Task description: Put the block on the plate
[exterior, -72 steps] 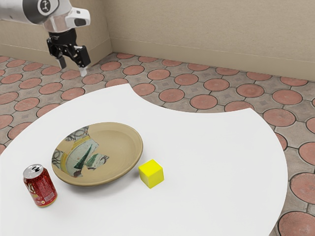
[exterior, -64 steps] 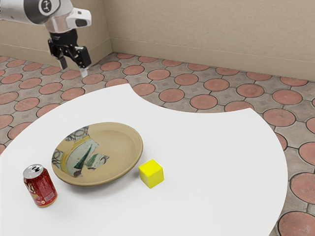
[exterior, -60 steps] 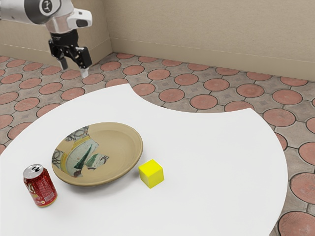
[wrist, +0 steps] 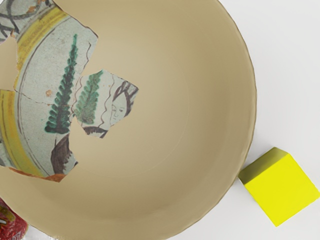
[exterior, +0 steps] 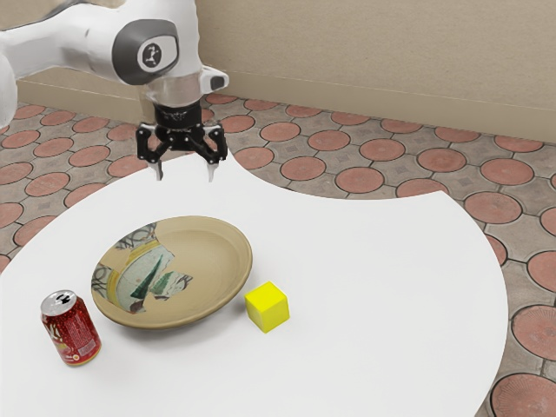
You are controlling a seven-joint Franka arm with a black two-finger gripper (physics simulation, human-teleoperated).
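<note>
My gripper (exterior: 185,174) hangs in the air above the table's far edge, beyond the plate, its two fingers apart with nothing between them. The yellow block (exterior: 267,307) sits on the table beside the plate's rim, toward the exterior view's right. The tan plate (exterior: 204,274) with painted fragments lies on the table and holds nothing. From the wrist view, the plate (wrist: 165,100) is seen from above, and the block (wrist: 280,190) is close by its rim.
A red soda can (exterior: 71,327) stands upright on the white table (exterior: 382,287), near the plate on the exterior view's left. Part of the can (wrist: 10,222) appears in the wrist view. The table has a curved cut-out along its far edge.
My arm has swung toward the exterior view's right and lower, bringing the gripper nearer the plate. My hand has also turned, so both fingers face the camera side by side. Block, plate and can are unmoved.
</note>
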